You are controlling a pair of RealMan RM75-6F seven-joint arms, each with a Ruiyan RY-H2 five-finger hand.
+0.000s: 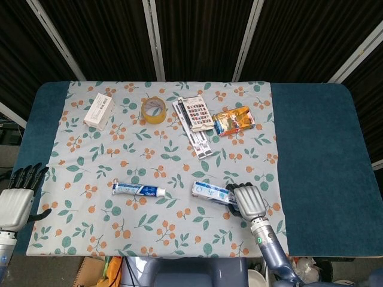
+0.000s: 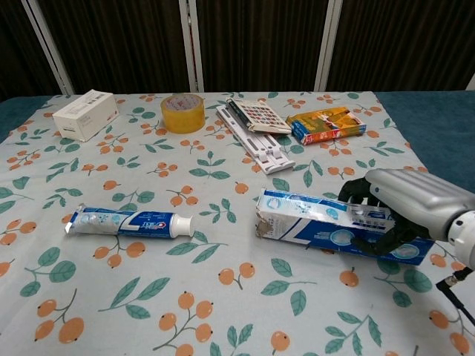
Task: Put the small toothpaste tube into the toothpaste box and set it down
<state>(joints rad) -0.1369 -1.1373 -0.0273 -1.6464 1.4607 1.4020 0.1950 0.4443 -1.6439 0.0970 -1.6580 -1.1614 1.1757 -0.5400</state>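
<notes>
Right hand [image 2: 404,211]: wraps round one end of the toothpaste box [image 2: 326,226], open end tipped up.
Left hand [image 1: 17,197]: holds nothing, fingers apart, at the table's left edge.
Toothpaste tube [image 2: 132,222]: one, lying flat, bare cloth [image 2: 223,297] around it.
Boxes: one toothpaste box, one white box [image 2: 85,114].

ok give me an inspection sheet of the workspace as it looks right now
surface: floral cloth over a blue table
job's things: toothpaste tube flat on the cloth, outside the toothpaste box
clutter: white carton, tape roll, booklet, orange packet
hands: right hand grips the box, open end tilted up; left hand open, holding nothing
cables: black one at the right wrist
surroundings: dark curtain
</notes>
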